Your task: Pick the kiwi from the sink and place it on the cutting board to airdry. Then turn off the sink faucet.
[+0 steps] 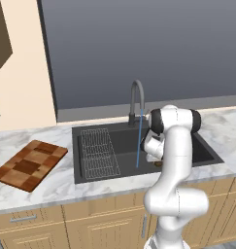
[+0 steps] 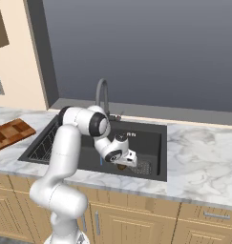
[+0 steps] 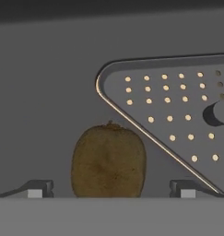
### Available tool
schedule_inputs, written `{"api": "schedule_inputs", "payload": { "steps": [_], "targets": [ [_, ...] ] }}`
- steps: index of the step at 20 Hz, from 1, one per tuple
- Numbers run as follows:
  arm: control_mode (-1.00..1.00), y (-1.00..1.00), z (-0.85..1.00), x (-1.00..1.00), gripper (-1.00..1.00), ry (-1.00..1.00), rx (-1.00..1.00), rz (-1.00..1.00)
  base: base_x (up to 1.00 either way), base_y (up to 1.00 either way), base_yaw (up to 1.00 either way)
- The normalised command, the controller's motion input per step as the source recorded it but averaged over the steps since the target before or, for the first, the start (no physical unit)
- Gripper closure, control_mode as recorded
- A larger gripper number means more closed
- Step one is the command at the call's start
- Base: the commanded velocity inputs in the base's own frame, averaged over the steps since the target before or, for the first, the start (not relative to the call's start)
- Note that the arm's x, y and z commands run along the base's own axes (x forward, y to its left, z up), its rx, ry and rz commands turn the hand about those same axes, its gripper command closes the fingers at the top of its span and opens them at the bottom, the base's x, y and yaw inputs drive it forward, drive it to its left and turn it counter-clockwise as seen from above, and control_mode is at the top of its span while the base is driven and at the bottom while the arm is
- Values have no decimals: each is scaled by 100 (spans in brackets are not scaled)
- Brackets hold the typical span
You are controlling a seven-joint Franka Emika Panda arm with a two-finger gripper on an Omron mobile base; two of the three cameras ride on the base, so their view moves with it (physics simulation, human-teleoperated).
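Reaching down into the sink (image 1: pixel 187 146), we have the end effector (image 3: pixel 111 190) low over the basin floor w/ its two fingertips (image 3: pixel 37 190) set wide apart, nothing clamped between them. In the hand view the kiwi (image 3: pixel 109 161) sits bottom centre of the frame, between the two tips, resting on the dark sink floor; we can't tell whether either tip touches it. Just right of the kiwi in that view is the drain grate (image 3: pixel 178 106), a perforated plate w/ rows of small holes, filling the right half of the frame.

In the right base view the end effector (image 2: pixel 129 162) is at frame centre, w/ a bit of brown kiwi (image 2: pixel 121 167) showing under it, beside the grate (image 2: pixel 143 167).

In the left base view the sink faucet (image 1: pixel 136 99) stands at centre behind the basin, a thin blue stream of water (image 1: pixel 138 146) running from its spout. The wire rack (image 1: pixel 97 151) lies in the basin's left part. The cutting board (image 1: pixel 29 163) lies on the marble desk (image 1: pixel 56 185) at left of frame, well apart from the sink.
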Motion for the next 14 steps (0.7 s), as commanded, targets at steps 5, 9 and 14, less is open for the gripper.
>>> {"api": "schedule_inputs", "payload": {
  "steps": [5,9,14],
  "targets": [
    [-100,0,-13,11,-100,0,0,0,0,0,0],
    [-100,0,-10,10,-100,0,1,0,0,0,0],
    [-100,0,-11,5,-100,0,0,0,0,0,0]
  ]
}}
